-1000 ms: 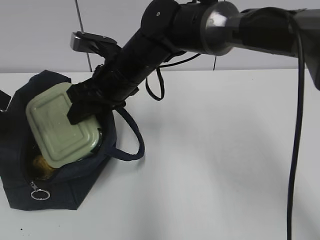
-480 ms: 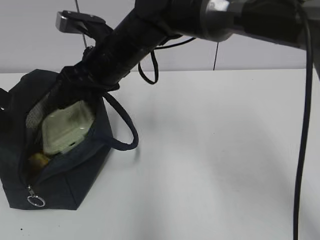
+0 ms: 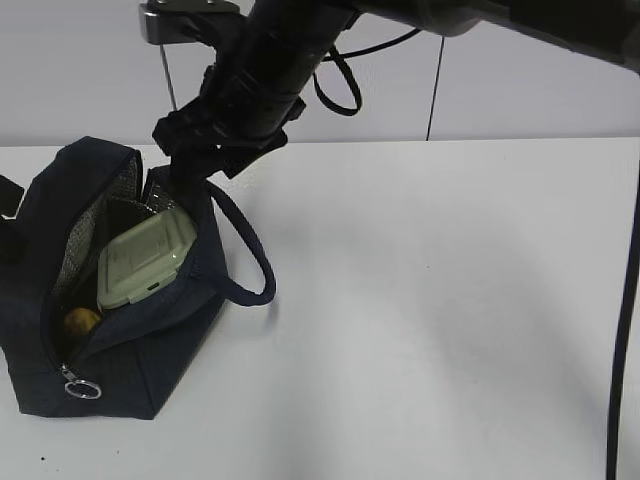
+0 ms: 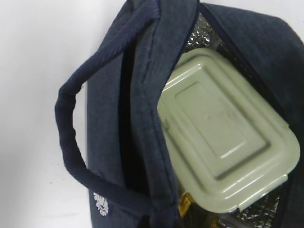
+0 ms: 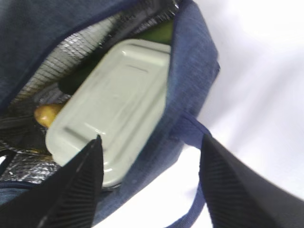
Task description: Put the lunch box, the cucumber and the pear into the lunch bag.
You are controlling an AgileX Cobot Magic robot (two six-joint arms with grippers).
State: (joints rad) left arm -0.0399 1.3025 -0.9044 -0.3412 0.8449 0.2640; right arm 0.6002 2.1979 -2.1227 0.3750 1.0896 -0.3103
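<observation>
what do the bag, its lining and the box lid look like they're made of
Bag: dark navy woven fabric, matte; a visible weave texture in the wrist views.
Lining: silvery, crinkled and shiny, probably foil-type insulation.
Box lid: pale green, smooth with moulded ridges and soft sheen, likely plastic.

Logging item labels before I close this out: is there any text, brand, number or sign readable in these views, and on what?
No readable text in any view.
Lunch bag: a small white mark near the base of its handle, in the left wrist view; too blurred to tell whether it is a logo or letters.
Lunch box: lid shows only moulded ridges, no lettering.
Zipper ring pull: plain metal, nothing on it.
</observation>
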